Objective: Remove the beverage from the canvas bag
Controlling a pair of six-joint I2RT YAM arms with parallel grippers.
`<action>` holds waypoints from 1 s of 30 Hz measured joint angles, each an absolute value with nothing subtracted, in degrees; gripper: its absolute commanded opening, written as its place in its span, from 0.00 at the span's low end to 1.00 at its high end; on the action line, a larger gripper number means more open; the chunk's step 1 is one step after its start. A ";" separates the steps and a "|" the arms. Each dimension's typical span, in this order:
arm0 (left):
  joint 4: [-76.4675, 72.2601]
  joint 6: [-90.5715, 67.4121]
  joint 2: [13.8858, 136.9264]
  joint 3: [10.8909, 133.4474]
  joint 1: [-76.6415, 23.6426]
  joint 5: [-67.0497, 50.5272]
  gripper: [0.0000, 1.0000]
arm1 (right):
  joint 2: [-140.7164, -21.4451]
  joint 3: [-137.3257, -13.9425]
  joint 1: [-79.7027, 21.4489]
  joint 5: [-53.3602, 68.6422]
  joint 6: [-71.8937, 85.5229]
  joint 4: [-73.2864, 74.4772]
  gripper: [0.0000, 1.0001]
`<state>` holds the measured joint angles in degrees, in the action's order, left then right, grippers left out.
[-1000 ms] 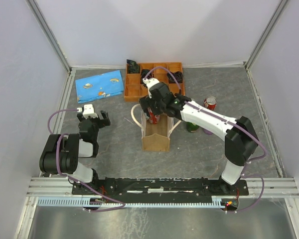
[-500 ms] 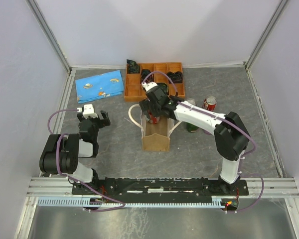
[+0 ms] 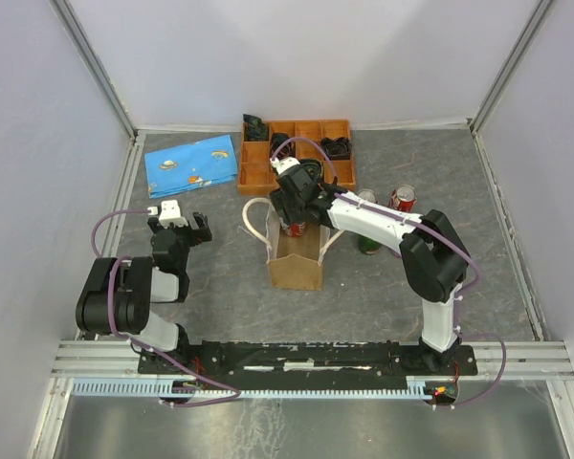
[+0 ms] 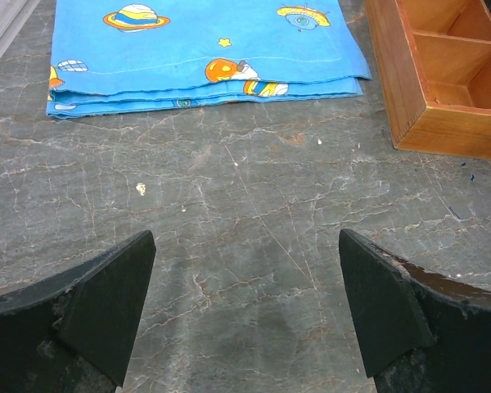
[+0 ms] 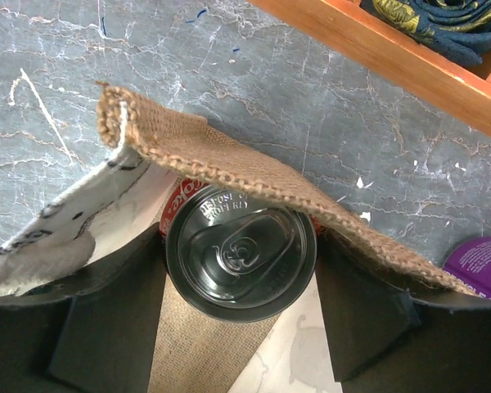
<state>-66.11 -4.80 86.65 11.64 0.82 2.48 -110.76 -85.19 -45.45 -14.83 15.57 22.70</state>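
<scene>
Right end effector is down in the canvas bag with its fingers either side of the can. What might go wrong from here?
1. The canvas bag has its rim folded over the soda can; lifting may snag it.
2. The left end effector is open and away from the bag, so the unheld bag could rise or tip with the can.

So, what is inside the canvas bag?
A red can with a silver top, the right gripper closed on its sides. The bag walls hide the can's lower body and whatever lies under it.
</scene>
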 measured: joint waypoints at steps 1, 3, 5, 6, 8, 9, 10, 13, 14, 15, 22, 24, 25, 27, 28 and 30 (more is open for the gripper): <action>-66.11 -4.80 86.65 11.64 0.82 2.50 0.99 | -110.80 -85.21 -45.47 -14.66 15.59 22.63 0.16; -66.11 -4.80 86.65 11.64 0.82 2.50 0.99 | -110.87 -85.34 -45.45 -14.37 15.57 22.68 0.01; -66.11 -4.80 86.65 11.64 0.82 2.50 0.99 | -110.91 -85.41 -45.32 -13.78 15.40 22.65 0.00; -66.11 -4.80 86.65 11.64 0.82 2.48 0.99 | -110.98 -85.45 -45.25 -13.52 15.25 22.59 0.00; -66.11 -4.80 86.65 11.64 0.82 2.50 0.99 | -111.33 -85.97 -45.19 -12.53 14.70 22.50 0.00; -66.11 -4.80 86.65 11.64 0.82 2.48 0.99 | -111.63 -86.37 -45.19 -11.94 14.37 22.28 0.00; -66.11 -4.80 86.65 11.64 0.82 2.48 0.99 | -111.85 -86.59 -45.21 -11.38 14.11 22.06 0.00; -66.11 -4.80 86.65 11.64 0.82 2.48 0.99 | -112.53 -87.46 -45.34 -9.13 13.17 21.26 0.00; -66.11 -4.80 86.65 11.64 0.82 2.50 0.99 | -112.57 -87.61 -45.43 -8.43 12.93 21.17 0.00; -66.11 -4.80 86.65 11.64 0.82 2.50 0.99 | -112.60 -87.66 -45.58 -7.84 12.64 21.17 0.00; -66.11 -4.80 86.65 11.64 0.82 2.50 0.99 | -112.62 -88.27 -47.70 -6.28 10.68 21.78 0.00; -66.11 -4.80 86.65 11.64 0.82 2.48 0.99 | -112.62 -88.90 -48.25 -6.28 10.04 22.17 0.00; -66.11 -4.80 86.65 11.64 0.82 2.48 0.99 | -112.62 -89.23 -48.45 -6.28 9.78 22.22 0.00; -66.11 -4.80 86.65 11.64 0.82 2.50 0.99 | -112.62 -90.24 -48.82 -6.57 9.04 22.48 0.00; -66.11 -4.80 86.65 11.64 0.82 2.50 0.99 | -112.55 -90.67 -48.99 -6.63 8.67 22.59 0.00; -66.11 -4.80 86.65 11.64 0.82 2.48 0.99 | -112.42 -91.81 -49.15 -6.83 7.86 23.03 0.00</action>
